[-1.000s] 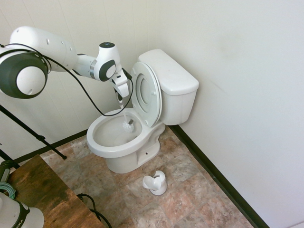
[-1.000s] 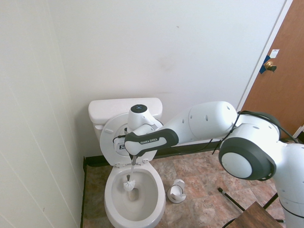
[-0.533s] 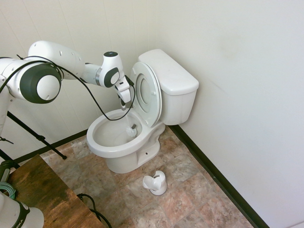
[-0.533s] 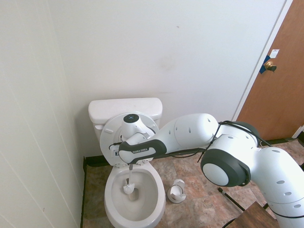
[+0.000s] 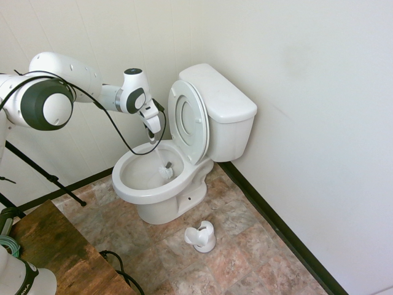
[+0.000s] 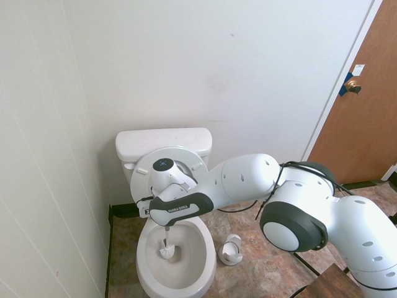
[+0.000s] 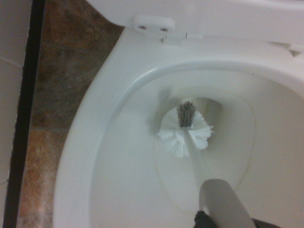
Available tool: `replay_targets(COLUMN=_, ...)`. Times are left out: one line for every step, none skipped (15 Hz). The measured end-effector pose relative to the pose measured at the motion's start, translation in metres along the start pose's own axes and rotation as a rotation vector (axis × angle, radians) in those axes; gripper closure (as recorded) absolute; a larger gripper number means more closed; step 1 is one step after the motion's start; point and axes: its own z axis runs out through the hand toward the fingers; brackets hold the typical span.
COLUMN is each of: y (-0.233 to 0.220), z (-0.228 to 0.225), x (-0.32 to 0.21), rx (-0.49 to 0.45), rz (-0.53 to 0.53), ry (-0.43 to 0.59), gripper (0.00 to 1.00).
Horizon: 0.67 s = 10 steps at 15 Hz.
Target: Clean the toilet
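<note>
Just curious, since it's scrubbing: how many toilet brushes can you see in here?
1. The brush is inside the toilet bowl, held by the gripper. Its holder stands empty on the floor beside the toilet. Nothing suggests another is hidden.

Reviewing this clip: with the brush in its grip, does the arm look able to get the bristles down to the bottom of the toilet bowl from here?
Probably yes. The seat and lid are raised, so the toilet bowl is open from above. The gripper, shut on the brush, hangs straight over it, and the bristles already sit low inside.
</note>
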Motion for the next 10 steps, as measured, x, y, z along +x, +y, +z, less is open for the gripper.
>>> replay_targets(y=0.009, z=0.004, x=-0.007, rx=-0.006, rz=-0.008, ry=0.002, gripper=1.0)
replay_targets(y=0.018, z=0.007, x=-0.013, rx=-0.011, rz=-0.016, ry=0.003, gripper=1.0)
replay_targets(y=0.028, z=0.008, x=-0.019, rx=-0.011, rz=-0.025, ry=0.004, gripper=1.0)
replay_targets(y=0.039, z=0.01, x=-0.024, rx=-0.014, rz=-0.035, ry=0.005, gripper=1.0)
replay_targets(y=0.05, z=0.01, x=-0.029, rx=-0.018, rz=-0.043, ry=0.007, gripper=1.0)
replay_targets(y=0.06, z=0.008, x=-0.032, rx=-0.019, rz=-0.049, ry=0.008, gripper=1.0)
replay_targets(y=0.07, z=0.005, x=-0.034, rx=-0.021, rz=-0.053, ry=0.008, gripper=1.0)
replay_targets(y=0.08, z=0.002, x=-0.034, rx=-0.026, rz=-0.055, ry=0.008, gripper=1.0)
replay_targets(y=0.088, z=-0.001, x=-0.033, rx=-0.031, rz=-0.055, ry=0.009, gripper=1.0)
replay_targets(y=0.096, z=-0.004, x=-0.031, rx=-0.037, rz=-0.054, ry=0.008, gripper=1.0)
